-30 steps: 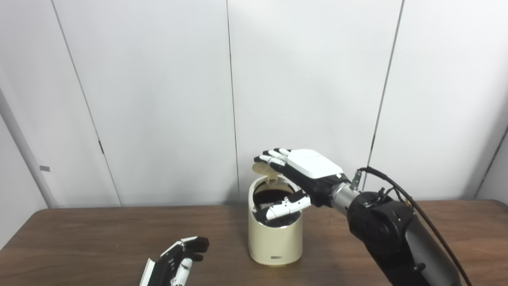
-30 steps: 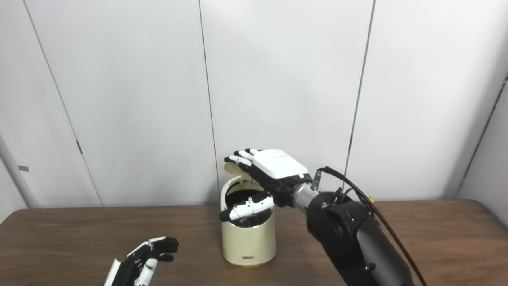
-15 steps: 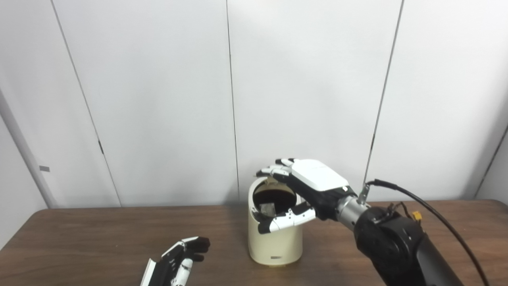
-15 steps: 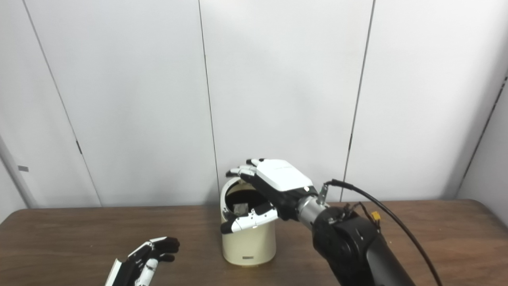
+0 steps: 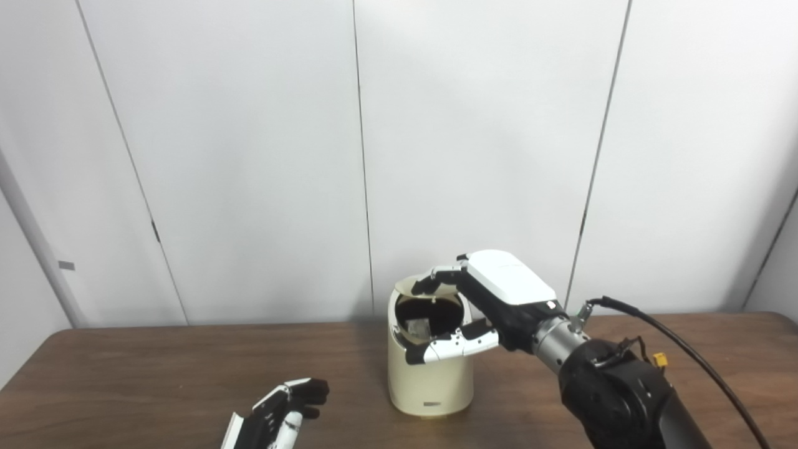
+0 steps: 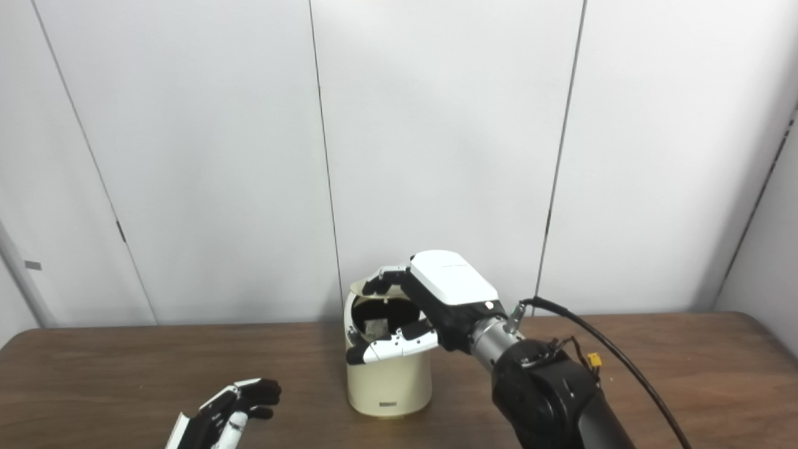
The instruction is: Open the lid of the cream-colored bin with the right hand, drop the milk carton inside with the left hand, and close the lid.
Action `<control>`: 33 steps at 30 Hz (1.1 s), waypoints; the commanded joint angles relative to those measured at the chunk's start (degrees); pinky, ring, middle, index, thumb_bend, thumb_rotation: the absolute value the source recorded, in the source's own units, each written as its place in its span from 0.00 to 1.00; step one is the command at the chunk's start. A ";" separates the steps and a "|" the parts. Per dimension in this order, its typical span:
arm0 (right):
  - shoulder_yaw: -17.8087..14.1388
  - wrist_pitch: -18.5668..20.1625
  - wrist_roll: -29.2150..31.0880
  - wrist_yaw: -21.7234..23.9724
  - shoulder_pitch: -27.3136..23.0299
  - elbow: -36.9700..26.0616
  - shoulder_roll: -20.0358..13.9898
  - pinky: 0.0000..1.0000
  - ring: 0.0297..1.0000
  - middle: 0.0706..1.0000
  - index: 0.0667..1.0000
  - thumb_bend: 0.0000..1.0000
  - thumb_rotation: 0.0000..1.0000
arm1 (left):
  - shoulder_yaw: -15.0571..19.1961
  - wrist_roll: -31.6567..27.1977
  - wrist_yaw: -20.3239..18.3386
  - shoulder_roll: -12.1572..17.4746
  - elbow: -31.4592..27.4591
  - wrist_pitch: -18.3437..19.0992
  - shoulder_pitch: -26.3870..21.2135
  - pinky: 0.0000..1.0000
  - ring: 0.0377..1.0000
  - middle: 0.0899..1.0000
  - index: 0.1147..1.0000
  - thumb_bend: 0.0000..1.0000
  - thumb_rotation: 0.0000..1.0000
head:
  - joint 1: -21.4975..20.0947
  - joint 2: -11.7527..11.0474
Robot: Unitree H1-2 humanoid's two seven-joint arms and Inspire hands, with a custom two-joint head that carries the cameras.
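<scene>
The cream-colored bin [image 5: 430, 380] stands on the table at mid-picture with its mouth showing dark. A small grey-white piece, apparently the milk carton [image 5: 419, 326], lies inside it. The lid [image 5: 406, 287] hangs tilted low over the far rim, part way down. My right hand [image 5: 499, 293] reaches over the bin from the right. Its fingers [image 5: 436, 277] curl down on the lid, and its thumb [image 5: 449, 345] stretches across the front rim, apart from them. My left hand [image 5: 280, 415] rests low at the front left, open and holding nothing.
The brown table [image 5: 124, 374] runs the full width, its far edge against white wall panels [image 5: 249, 156]. A black cable [image 5: 686, 349] loops off my right forearm [image 5: 617, 393], which fills the lower right.
My right hand has sunk and its fingers have curled, and the lid has come down from upright to low over the rim. The left hand has stayed put.
</scene>
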 commanded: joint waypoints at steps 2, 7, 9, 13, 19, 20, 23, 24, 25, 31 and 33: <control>-1.07 0.67 0.13 0.05 -0.60 -2.82 0.08 0.92 0.83 0.71 0.70 0.75 0.75 | 0.03 0.10 -0.14 -0.16 -0.96 0.14 1.89 0.67 0.70 0.69 0.67 0.19 0.73 | -0.05 0.38; -1.09 0.74 -0.09 0.22 0.86 -3.46 -0.20 0.88 0.83 0.71 0.71 0.74 0.76 | 0.09 -0.53 -0.48 -0.10 -3.06 1.64 2.69 0.68 0.70 0.68 0.67 0.20 0.72 | 0.11 1.46; -1.21 0.65 0.20 0.38 1.50 -3.67 -0.41 0.87 0.83 0.71 0.72 0.75 0.75 | 0.02 -0.47 -0.65 0.02 -4.04 2.12 3.03 0.68 0.70 0.68 0.67 0.20 0.73 | 0.20 2.07; -1.49 -0.01 0.77 -0.11 2.88 -3.48 -0.70 0.87 0.83 0.71 0.72 0.76 0.75 | 0.08 -0.57 -0.96 -0.06 -5.09 2.40 3.43 0.67 0.70 0.68 0.67 0.20 0.73 | 0.36 2.87; -1.84 0.34 1.34 0.12 4.78 -3.13 -0.80 0.88 0.84 0.73 0.72 0.76 0.73 | 0.15 -0.41 -1.31 -0.23 -7.21 4.03 4.20 0.67 0.70 0.68 0.66 0.21 0.73 | 0.72 3.83; -1.87 0.44 1.47 0.31 5.02 -3.15 -0.84 0.88 0.85 0.74 0.72 0.76 0.73 | 0.16 -0.34 -1.29 -0.29 -7.60 4.21 4.33 0.66 0.70 0.68 0.66 0.21 0.73 | 0.80 4.04; -1.92 0.40 1.86 0.54 5.60 -2.99 -0.94 0.89 0.86 0.74 0.73 0.76 0.72 | 0.25 -0.39 -1.32 -0.41 -8.15 4.36 4.50 0.66 0.70 0.67 0.66 0.20 0.73 | 0.94 4.36; -1.90 0.51 1.92 0.67 5.76 -2.91 -0.96 0.89 0.86 0.75 0.73 0.76 0.72 | 0.27 -0.43 -1.30 -0.49 -8.34 4.44 4.55 0.66 0.70 0.67 0.66 0.19 0.72 | 0.96 4.41; -1.83 0.63 1.90 0.82 5.87 -2.80 -1.02 0.90 0.86 0.75 0.74 0.76 0.71 | 0.26 -0.58 -1.36 -0.54 -8.72 4.80 4.66 0.66 0.69 0.67 0.66 0.19 0.72 | 1.02 4.62; -1.57 0.76 1.70 1.13 6.32 -2.05 -1.22 0.91 0.87 0.76 0.75 0.75 0.71 | 0.24 0.06 -1.21 -0.71 -9.56 5.23 4.99 0.65 0.69 0.67 0.66 0.21 0.70 | 1.28 5.07; -1.49 0.63 1.75 0.95 6.51 -1.64 -1.27 0.90 0.87 0.77 0.76 0.74 0.71 | 0.22 0.16 -1.17 -0.81 -9.74 5.51 5.02 0.65 0.69 0.67 0.65 0.21 0.70 | 1.30 5.06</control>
